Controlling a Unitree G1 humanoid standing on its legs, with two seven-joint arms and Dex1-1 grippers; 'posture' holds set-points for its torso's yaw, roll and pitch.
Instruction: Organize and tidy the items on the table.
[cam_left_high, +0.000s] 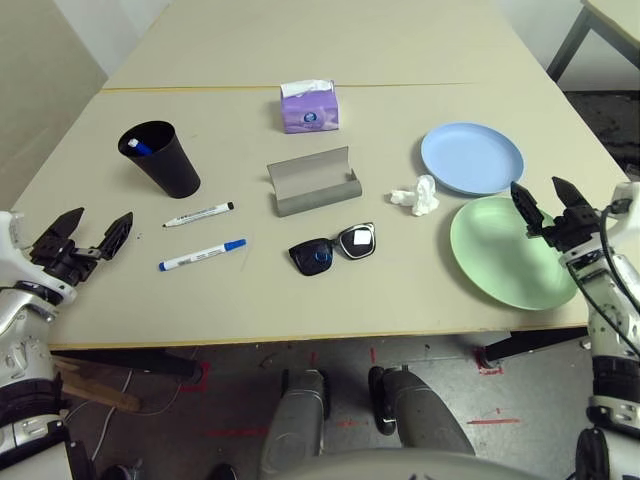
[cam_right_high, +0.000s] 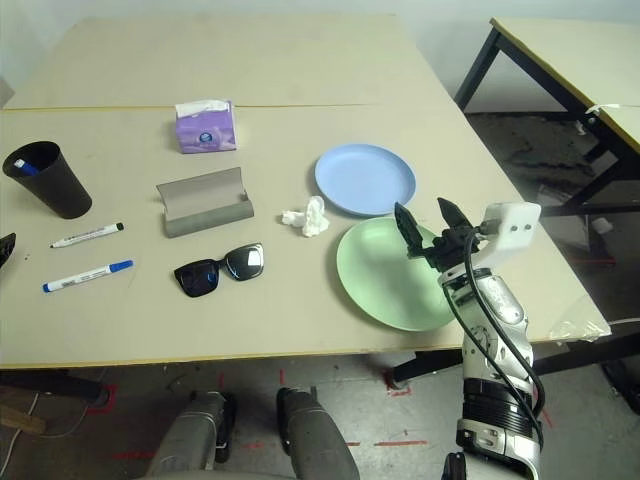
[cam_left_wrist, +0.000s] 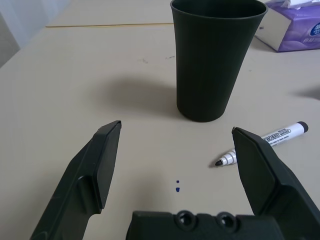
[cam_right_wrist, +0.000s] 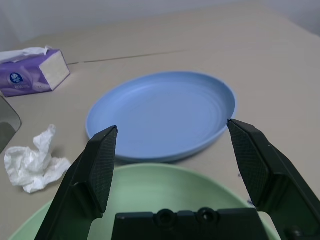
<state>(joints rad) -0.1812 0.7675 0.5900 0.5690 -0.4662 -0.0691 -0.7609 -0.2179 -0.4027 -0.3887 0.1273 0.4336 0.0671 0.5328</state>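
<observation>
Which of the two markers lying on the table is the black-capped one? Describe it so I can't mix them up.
Start at the black cup on the table's left side. Two white markers lie just in front of it; the black-capped marker is the one nearer the cup. The blue-capped marker lies closer to the table's front edge.

The left gripper (cam_left_high: 92, 238) hovers at the near left, its two black fingers spread wide and empty, pointing forward and level; the right gripper (cam_left_high: 549, 205) hovers at the near right, fingers likewise parted, empty, tilted slightly upward.
</observation>
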